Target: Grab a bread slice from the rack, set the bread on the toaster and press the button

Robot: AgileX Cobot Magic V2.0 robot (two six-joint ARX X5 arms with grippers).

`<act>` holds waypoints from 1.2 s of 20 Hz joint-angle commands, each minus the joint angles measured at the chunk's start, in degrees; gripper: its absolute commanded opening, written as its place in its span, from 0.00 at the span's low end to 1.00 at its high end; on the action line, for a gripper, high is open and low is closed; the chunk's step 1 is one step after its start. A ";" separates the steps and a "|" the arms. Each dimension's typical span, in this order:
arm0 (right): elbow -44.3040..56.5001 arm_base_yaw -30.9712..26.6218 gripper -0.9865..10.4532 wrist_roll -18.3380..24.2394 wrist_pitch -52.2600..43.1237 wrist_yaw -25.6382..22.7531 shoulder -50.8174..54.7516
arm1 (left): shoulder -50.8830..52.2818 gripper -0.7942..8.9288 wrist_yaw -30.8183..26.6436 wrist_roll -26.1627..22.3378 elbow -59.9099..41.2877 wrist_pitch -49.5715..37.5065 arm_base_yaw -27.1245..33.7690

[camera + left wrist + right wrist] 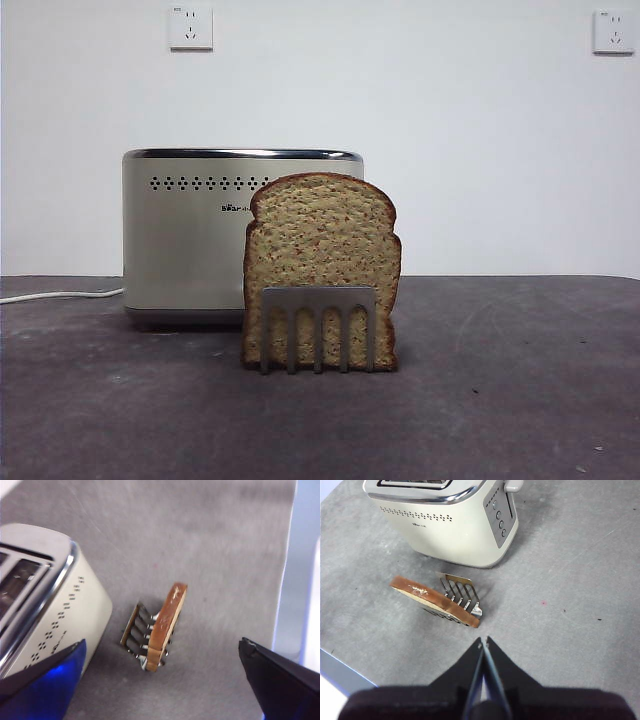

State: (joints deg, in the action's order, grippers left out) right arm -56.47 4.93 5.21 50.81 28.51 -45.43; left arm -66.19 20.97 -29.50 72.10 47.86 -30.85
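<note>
The slice of bread (320, 240) stands upright in the small steel rack (318, 305), in front of the cream toaster (190, 240). Neither arm shows in the front view. My left gripper (161, 642) hangs open high above the table, its jaws wide apart, with the bread (167, 625) and rack (135, 627) below and the toaster (65, 605) to one side. My right gripper (482, 640) is shut on nothing, above the table a little short of the bread (432, 600) and rack (460, 592). The toaster (450, 525) lies beyond them. Its button (514, 485) sticks out from the narrow side.
A white power cord (60, 295) runs from the toaster off to the left. Two wall sockets (190, 27) (613, 32) sit on the white wall behind. A grey panel of small round knobs (500, 517) is under the button. The table edge (345, 670) lies near the bread.
</note>
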 commanded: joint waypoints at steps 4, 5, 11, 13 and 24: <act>-0.13 0.15 0.08 0.48 -0.11 0.09 -1.18 | -10.05 0.66 -9.62 -8.83 2.25 -3.08 -8.28; -0.13 0.15 0.08 0.46 -0.11 0.11 -1.36 | -11.78 0.66 -10.64 -9.97 2.25 -4.55 -9.33; -0.13 0.15 0.08 0.46 -0.09 0.11 -1.55 | -20.83 0.66 -12.37 -11.28 2.25 -7.96 -11.58; -0.13 0.15 0.08 0.46 -0.07 0.09 -1.55 | -23.15 0.66 -12.37 -11.30 2.25 -8.02 -11.61; -0.13 0.15 0.08 0.46 0.26 0.09 -1.55 | -26.80 0.14 -11.43 -11.02 2.25 -9.11 -11.61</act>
State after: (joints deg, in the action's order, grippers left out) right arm -56.47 4.93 5.21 51.16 28.51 -46.92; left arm -92.68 9.17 -40.12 74.26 38.81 -42.35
